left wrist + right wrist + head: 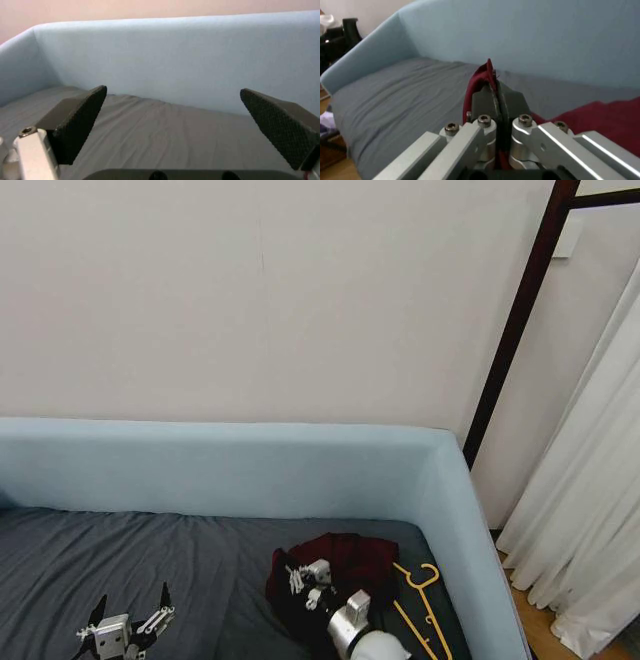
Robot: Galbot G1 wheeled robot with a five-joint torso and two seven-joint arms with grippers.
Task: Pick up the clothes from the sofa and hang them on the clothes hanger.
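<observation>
Here, with the right end effector clamped on the red garment on the sofa, lift straight up, slowly; the left end effector waits open.

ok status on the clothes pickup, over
Right gripper shut on the red garment, right end of the sofa. Left gripper open, low over the seat, holding nothing. Yellow hanger lies beside the garment.

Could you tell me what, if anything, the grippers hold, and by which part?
The right gripper pinches a fold of the dark red garment; the left gripper is open and empty.
</observation>
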